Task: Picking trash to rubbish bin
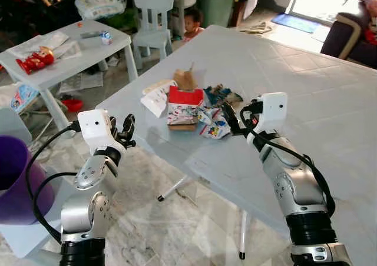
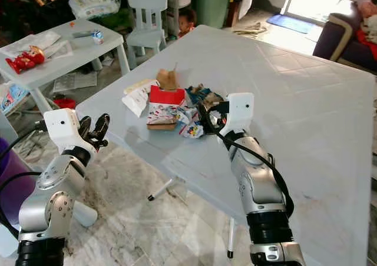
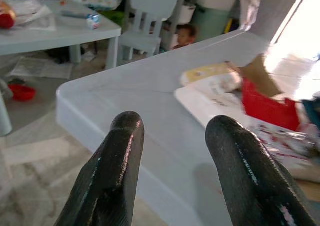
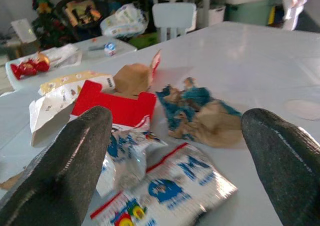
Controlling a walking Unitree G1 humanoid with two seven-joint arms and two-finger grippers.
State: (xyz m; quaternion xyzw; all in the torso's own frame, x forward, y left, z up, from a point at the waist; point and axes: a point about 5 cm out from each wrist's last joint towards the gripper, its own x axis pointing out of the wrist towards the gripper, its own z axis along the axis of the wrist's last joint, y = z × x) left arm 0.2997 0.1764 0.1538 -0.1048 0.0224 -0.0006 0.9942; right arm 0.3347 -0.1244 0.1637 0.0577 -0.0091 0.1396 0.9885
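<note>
Two tables: big grey table (image 1: 306, 95) under right claw (image 1: 231, 120), small one (image 1: 65, 54) beyond left claw (image 1: 127, 129). Two chairs (image 1: 153, 13). One purple bin (image 1: 12, 178) beside left arm. One trash heap (image 1: 194, 104) before right claw.

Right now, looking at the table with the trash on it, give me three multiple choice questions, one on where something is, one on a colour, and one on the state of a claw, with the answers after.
1. Where does the trash pile lie?
A. on the big grey table
B. on the floor
C. on a small chair

2. What colour is the open carton in the pile?
A. green
B. red
C. black

3. How is the right claw?
A. shut on a wrapper
B. open, at the pile's edge
C. hanging by the floor

Answers:
1. A, the wrappers rest on the grey table near its front corner.
2. B, its flap and upper walls are red.
3. B, the right wrist view shows its fingers spread wide with the printed wrapper lying between them, ungripped.
</note>
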